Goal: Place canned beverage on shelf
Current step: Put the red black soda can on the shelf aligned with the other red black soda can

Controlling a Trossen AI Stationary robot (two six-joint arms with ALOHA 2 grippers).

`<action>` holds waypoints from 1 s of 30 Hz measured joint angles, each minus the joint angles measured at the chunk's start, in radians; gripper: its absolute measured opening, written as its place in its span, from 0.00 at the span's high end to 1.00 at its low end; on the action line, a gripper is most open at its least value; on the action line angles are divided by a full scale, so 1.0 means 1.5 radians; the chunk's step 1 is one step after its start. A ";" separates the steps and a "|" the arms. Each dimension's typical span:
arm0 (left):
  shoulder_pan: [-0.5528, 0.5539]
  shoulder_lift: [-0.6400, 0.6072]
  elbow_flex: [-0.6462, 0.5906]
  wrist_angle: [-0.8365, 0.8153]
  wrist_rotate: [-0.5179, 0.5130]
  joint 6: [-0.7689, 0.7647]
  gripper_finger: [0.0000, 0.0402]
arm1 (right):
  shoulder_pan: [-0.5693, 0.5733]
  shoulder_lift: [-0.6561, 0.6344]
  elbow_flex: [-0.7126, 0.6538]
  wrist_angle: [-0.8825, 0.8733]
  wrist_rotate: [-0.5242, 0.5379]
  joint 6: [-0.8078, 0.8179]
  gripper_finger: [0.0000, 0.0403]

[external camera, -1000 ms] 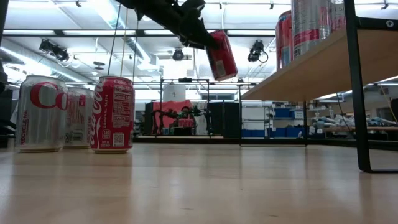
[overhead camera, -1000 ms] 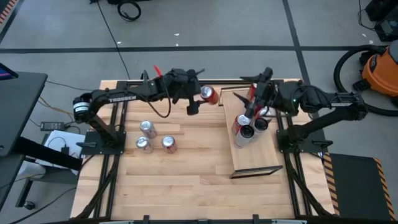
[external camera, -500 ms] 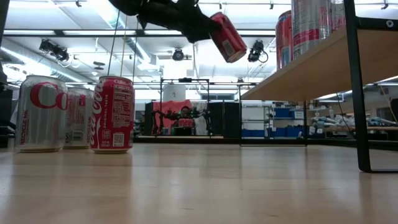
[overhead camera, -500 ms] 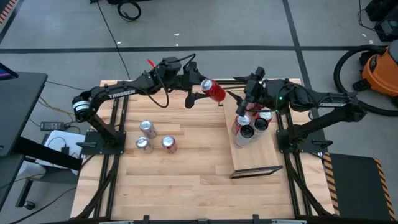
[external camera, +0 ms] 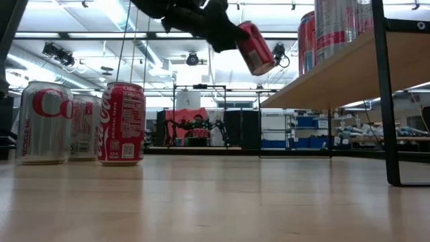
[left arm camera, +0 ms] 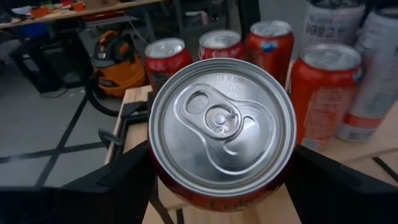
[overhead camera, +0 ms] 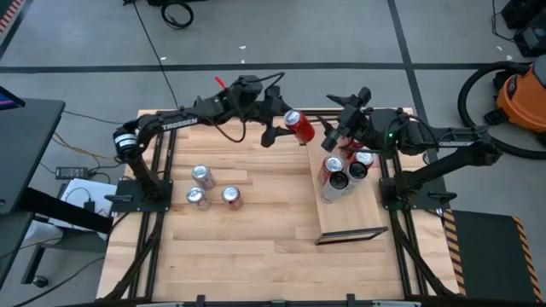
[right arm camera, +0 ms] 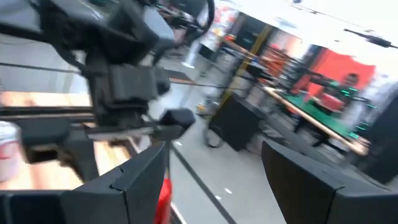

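Note:
A red can (overhead camera: 299, 125) hangs in the air near the table's far edge, shut in my left gripper (overhead camera: 288, 128); the low view shows the can (external camera: 255, 47) tilted, just left of the shelf (external camera: 336, 74). In the left wrist view its silver top (left arm camera: 222, 124) faces the camera. The light-wood shelf (overhead camera: 350, 213) stands at the table's right, with several cans (overhead camera: 341, 170) upright at its far end. My right gripper (overhead camera: 337, 134) hovers open above those cans, close to the held can, touching nothing. My left gripper pinches the red can's round side wall (left arm camera: 155, 186) between its two fingers (left arm camera: 121, 186), one on each side. The fingers come nearly level from the table's left. The can is lifted clear and tilted, its top toward the wrist and its bottom (external camera: 267, 66) slanting down toward the shelf.
Three cans (overhead camera: 202, 176) (overhead camera: 196, 198) (overhead camera: 231, 197) stand together on the table's left; the low view shows them as (external camera: 122, 123) and its neighbours. The shelf's dark leg (external camera: 383, 94) rises at the right. Bare planks (overhead camera: 256, 230) lie in the middle and near side.
My left gripper has carried the red can toward the table's right, closer to the shelf, and has turned, so the can tips further over. My right gripper has shifted a little toward the far edge.

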 joint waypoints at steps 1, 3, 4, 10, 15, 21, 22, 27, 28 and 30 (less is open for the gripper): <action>0.000 0.010 0.021 -0.015 0.000 0.006 0.23 | 0.003 0.000 0.000 -0.006 0.014 -0.001 0.32; -0.002 0.031 0.059 -0.054 -0.001 0.012 0.23 | 0.011 0.000 0.000 -0.025 0.025 0.001 0.32; -0.003 0.044 0.075 -0.070 -0.002 0.012 0.23 | 0.014 0.000 0.000 -0.036 0.027 0.003 0.32; -0.005 0.102 0.141 -0.114 -0.008 0.010 0.23 | 0.028 0.000 0.000 -0.060 0.058 -0.001 0.32; -0.008 0.141 0.172 -0.121 -0.021 0.005 0.23 | 0.029 0.000 0.000 -0.089 0.063 0.001 0.32; -0.009 0.161 0.187 -0.101 -0.040 0.012 0.23 | 0.029 0.000 0.000 -0.108 0.063 0.014 0.32; -0.009 0.167 0.187 -0.102 -0.044 0.013 0.23 | 0.029 0.000 0.000 -0.108 0.062 0.015 0.32; -0.008 0.174 0.186 -0.092 -0.059 0.021 0.23 | 0.029 0.000 0.000 -0.111 0.060 0.019 0.32; -0.008 0.175 0.187 -0.087 -0.063 0.022 0.23 | 0.029 0.000 0.000 -0.111 0.059 0.019 0.32; -0.009 0.177 0.186 -0.100 -0.068 0.023 0.23 | 0.029 0.000 0.000 -0.111 0.056 0.023 0.32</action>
